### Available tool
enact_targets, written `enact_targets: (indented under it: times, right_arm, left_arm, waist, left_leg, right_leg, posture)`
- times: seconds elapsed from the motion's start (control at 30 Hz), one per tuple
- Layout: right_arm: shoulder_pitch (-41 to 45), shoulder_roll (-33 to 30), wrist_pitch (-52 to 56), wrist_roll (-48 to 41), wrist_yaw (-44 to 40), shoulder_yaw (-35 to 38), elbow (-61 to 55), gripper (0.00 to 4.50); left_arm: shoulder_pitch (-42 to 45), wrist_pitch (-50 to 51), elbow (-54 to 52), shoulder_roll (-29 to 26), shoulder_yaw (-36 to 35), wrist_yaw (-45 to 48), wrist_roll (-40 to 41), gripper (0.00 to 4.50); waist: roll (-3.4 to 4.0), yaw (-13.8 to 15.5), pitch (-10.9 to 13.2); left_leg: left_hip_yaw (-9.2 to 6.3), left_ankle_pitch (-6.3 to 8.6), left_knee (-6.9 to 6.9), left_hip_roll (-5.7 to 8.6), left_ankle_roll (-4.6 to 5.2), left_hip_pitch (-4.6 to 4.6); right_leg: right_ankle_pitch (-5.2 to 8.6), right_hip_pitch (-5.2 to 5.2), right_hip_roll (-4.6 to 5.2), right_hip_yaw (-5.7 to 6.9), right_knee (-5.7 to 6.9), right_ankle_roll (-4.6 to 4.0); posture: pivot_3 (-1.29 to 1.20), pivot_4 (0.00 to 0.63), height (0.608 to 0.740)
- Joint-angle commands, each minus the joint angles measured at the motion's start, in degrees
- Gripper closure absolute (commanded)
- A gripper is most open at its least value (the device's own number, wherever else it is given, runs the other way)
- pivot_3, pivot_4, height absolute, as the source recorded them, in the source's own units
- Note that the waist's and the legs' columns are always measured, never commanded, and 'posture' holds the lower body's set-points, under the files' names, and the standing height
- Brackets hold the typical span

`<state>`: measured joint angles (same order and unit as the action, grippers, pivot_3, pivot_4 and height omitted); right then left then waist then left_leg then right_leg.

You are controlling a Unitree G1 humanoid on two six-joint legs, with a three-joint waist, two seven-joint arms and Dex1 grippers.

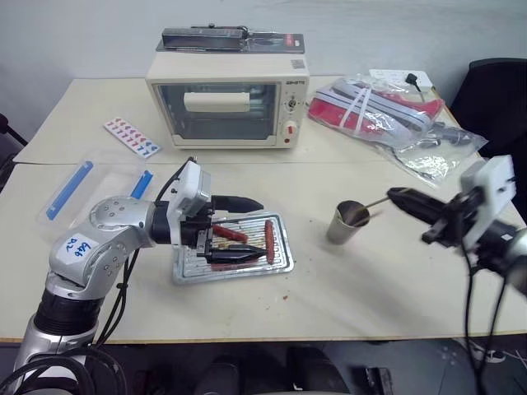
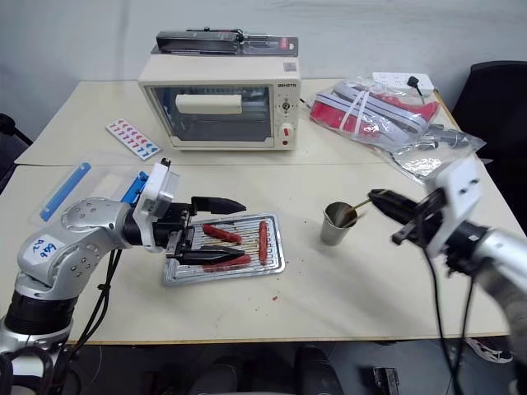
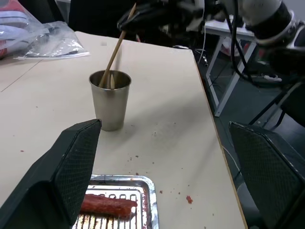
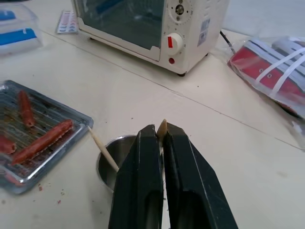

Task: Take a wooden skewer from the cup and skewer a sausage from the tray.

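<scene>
Above cup [image 1: 349, 223], thin pale wooden skewer [image 3: 113, 56] slanting

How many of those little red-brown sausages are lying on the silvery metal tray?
3. One sausage lies toward the tray's far side, one sausage runs front to back at its right, and one sausage sits near the front, partly behind the left gripper.

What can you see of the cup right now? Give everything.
The cup is a small, plain, silvery metal tumbler, slightly tapered toward its base, standing upright on the table to the right of the tray, apart from it. A wooden skewer leans out of it, its upper end pinched in the right gripper, its lower end still inside. A second stick rests against the rim. The left gripper, open over the tray, is clear of the cup.
</scene>
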<state>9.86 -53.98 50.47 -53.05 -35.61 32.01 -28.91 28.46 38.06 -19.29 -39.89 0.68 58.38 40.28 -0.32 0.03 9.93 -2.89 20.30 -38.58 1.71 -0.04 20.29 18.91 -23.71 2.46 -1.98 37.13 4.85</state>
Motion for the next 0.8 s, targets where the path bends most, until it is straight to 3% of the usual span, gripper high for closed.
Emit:
enact_targets:
  times: [0.03, 0.23, 0.4, 0.6, 0.8]
  right_arm:
    - [6.71, -5.94, 10.82, -18.27, -0.41, 5.7, 6.57, 4.45]
    - [13.22, -6.63, 15.6, -37.6, 8.45, 2.52, 12.84, 4.45]
    - [17.1, 1.54, 6.18, -59.07, 27.24, -6.7, 13.98, 4.45]
    - [18.23, 14.44, 1.8, -59.95, 35.98, -8.32, 10.63, 4.45]
    - [16.34, 19.99, 0.43, -59.95, 39.87, -8.98, 6.74, 4.45]
  left_arm:
    - [-0.12, -2.46, -0.38, 0.81, -0.9, -0.22, -0.8, 0.0]
    - [0.19, -4.27, 0.36, 3.4, -1.64, -3.07, -2.07, 0.0]
    - [1.51, -5.37, 0.65, 6.19, -2.54, -6.58, -2.59, 0.0]
    - [2.72, -4.54, 0.28, 10.11, -3.5, -11.52, -0.99, 0.0]
    - [4.8, -3.72, 0.33, 13.83, -3.71, -15.2, -0.15, 0.0]
  waist:
    - [-0.01, 0.0, 0.01]
    - [-0.02, 0.04, 0.01]
    - [-0.08, -0.07, 0.04]
    - [-0.08, 0.19, 0.05]
    - [-0.08, 0.45, 0.04]
  left_leg:
    - [-0.01, 0.01, -0.03, -0.02, 0.02, 0.0]
    - [0.0, 0.04, -0.09, -0.07, 0.07, 0.05]
    - [0.0, 0.08, -0.38, -0.08, 0.13, 0.14]
    - [-0.03, 0.09, -0.5, -0.07, 0.15, 0.37]
    - [-0.03, 0.09, -0.69, -0.02, 0.17, 1.01]
  right_leg:
    - [0.0, 0.01, 0.0, 0.02, 0.0, 0.0]
    - [0.0, 0.01, -0.01, 0.03, -0.03, 0.0]
    - [-0.05, 0.01, -0.01, 0.04, 0.01, 0.08]
    - [-0.09, -0.08, 0.01, 0.09, -0.03, 0.16]
    - [-0.18, -0.63, 0.04, 0.05, 0.26, 0.29]
  posture:
    - [0.0, 0.15, 0.74]
    - [0.0, 0.15, 0.74]
    - [0.0, 0.15, 0.74]
    - [0.0, 0.15, 0.74]
    - [0.0, 0.15, 0.74]
